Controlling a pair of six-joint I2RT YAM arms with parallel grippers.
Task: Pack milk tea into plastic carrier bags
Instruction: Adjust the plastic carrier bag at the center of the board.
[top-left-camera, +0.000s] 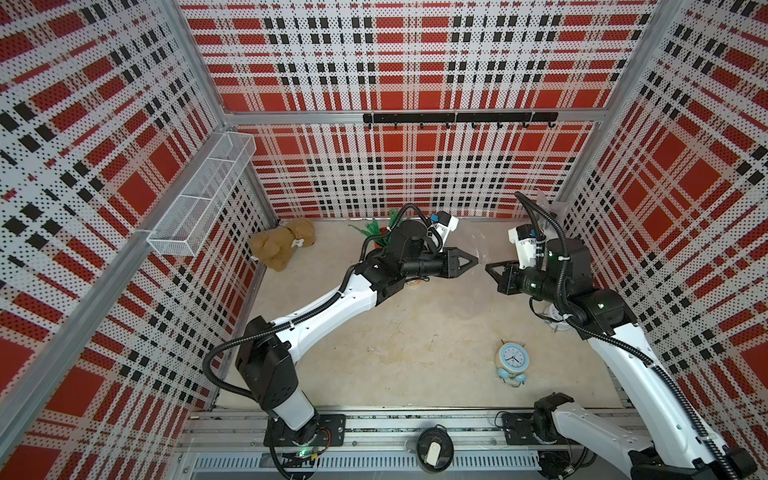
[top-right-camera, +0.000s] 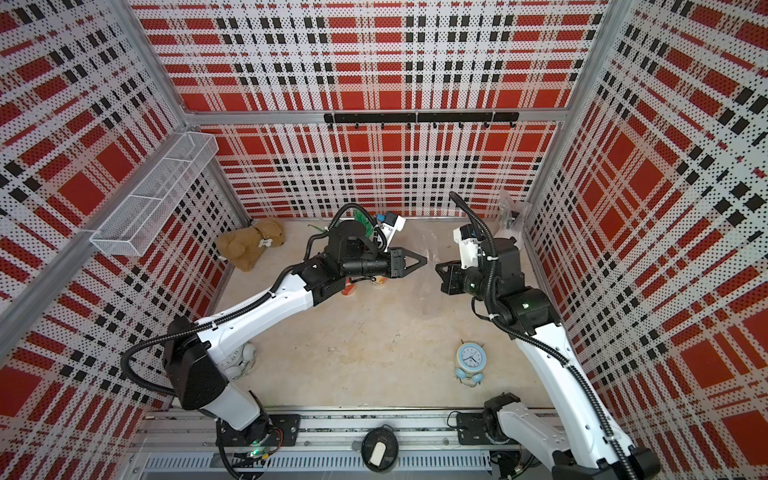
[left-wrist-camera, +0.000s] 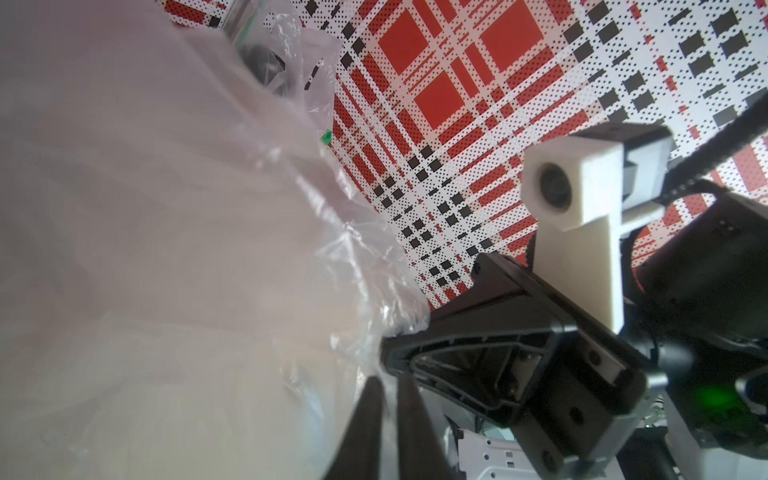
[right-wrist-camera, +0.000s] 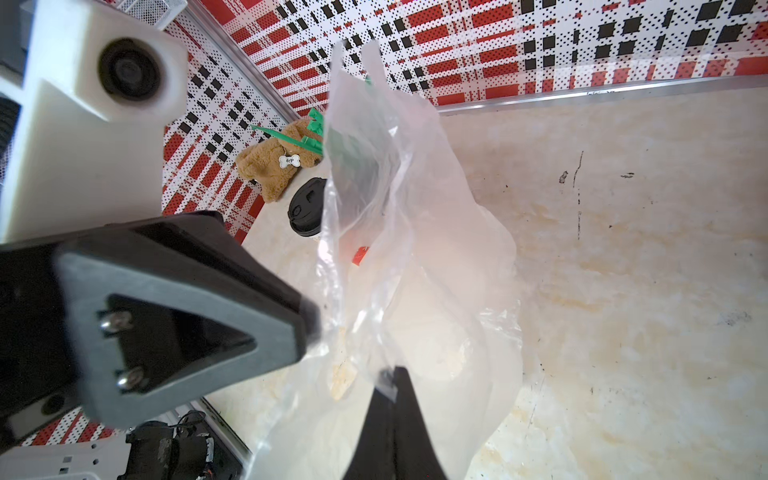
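The plastic carrier bag (right-wrist-camera: 436, 249) was a thin, clear, crinkled film, glossy along its folds, hanging slack over the pale, mottled surface (top-left-camera: 415, 332). It hung well apart from the tan plush dog (top-left-camera: 282, 245), beyond a black-lidded milk tea cup (right-wrist-camera: 306, 208). The left pincer (top-left-camera: 475, 261) and right pincer (top-left-camera: 488, 266) each pinched its film, tip facing tip.
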